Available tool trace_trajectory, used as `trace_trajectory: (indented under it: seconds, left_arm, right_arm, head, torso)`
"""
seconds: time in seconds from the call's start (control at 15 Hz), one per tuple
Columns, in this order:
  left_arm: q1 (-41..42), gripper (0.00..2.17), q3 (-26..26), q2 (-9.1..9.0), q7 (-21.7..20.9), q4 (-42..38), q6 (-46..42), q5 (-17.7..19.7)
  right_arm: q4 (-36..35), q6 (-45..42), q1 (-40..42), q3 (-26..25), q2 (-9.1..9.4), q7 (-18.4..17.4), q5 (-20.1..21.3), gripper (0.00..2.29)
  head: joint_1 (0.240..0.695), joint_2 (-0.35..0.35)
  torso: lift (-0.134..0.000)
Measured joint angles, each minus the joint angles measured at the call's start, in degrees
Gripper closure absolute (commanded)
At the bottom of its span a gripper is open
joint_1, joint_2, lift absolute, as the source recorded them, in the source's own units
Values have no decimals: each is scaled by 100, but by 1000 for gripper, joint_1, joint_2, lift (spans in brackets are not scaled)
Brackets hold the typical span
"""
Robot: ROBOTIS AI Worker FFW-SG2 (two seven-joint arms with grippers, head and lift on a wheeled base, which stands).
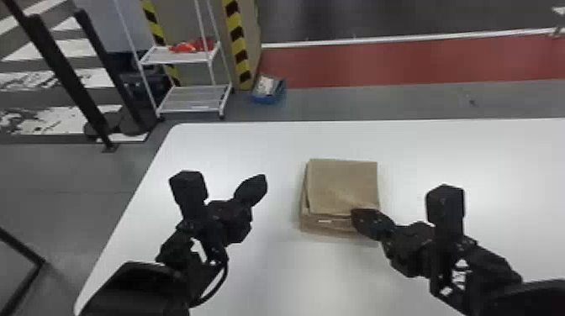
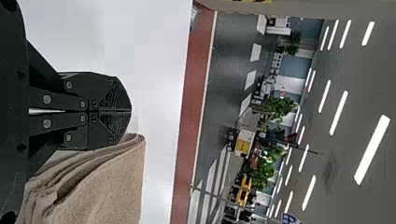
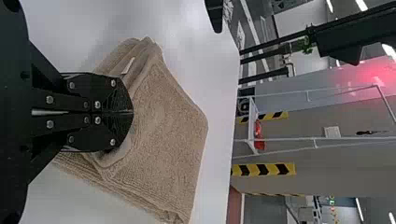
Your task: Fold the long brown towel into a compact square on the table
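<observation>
Left gripper (image 1: 260, 183): closed, unloaded, apart from folded towel (image 1: 342, 185). Right gripper (image 1: 357, 215): closed at towel's near-right corner; hold cannot be told. Table (image 1: 235, 140): far edge beyond towel.

We see a white, smooth-topped table (image 1: 235, 143) with a rounded far left corner, its top running past the head view's right and bottom edges. Directly on it we find the brown cloth towel (image 1: 342, 183), folded into a squarish, layered stack.
</observation>
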Motion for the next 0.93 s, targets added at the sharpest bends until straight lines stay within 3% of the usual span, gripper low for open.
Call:
trace_trajectory:
  seconds: [0.07, 0.13, 0.2, 0.27, 0.33, 0.4, 0.67, 0.93]
  left_arm:
    - [4, 1868, 0, 0, 1, -11, 0, -1]
    - [10, 1717, 0, -2, 25, -34, 0, 0]
    - [20, 1416, 0, -5, 75, -71, -14, 3]
    - [43, 819, 12, -7, 100, -124, -84, 4]
    - [81, 137, 28, -7, 116, -182, -191, 4]
    - [148, 6, 45, -1, 134, -266, -339, -5]
    - [484, 22, 20, 22, 290, -728, -741, -263]
    - [984, 26, -131, 10, 561, -1194, -1307, -443]
  right_arm:
    - [-115, -4, 61, -6, 0, 5, -43, 1744]
    - [-314, -80, 166, -42, 0, 6, -162, 1237]
    - [-571, -213, 303, -142, 3, -4, -356, 275]
    - [-868, -330, 437, -314, 6, -20, -604, -1]
    - [-1127, -391, 530, -489, 7, -56, -787, -1]
    - [-1402, -432, 609, -693, 8, -111, -914, 26]
    - [-2013, -463, 776, -1305, 9, -263, -1037, 60]
    - [-2178, -1173, 1194, -1469, 30, -702, -965, 63]
  head:
    - [695, 150]
    - [695, 151]
    - [695, 151]
    - [695, 144]
    - [695, 135]
    - [695, 121]
    - [695, 63]
    - [695, 13]
  torso:
    - [-115]
    - [-115]
    - [-115]
    - [-115]
    - [-115]
    - [-115]
    - [-115]
    - [-115]
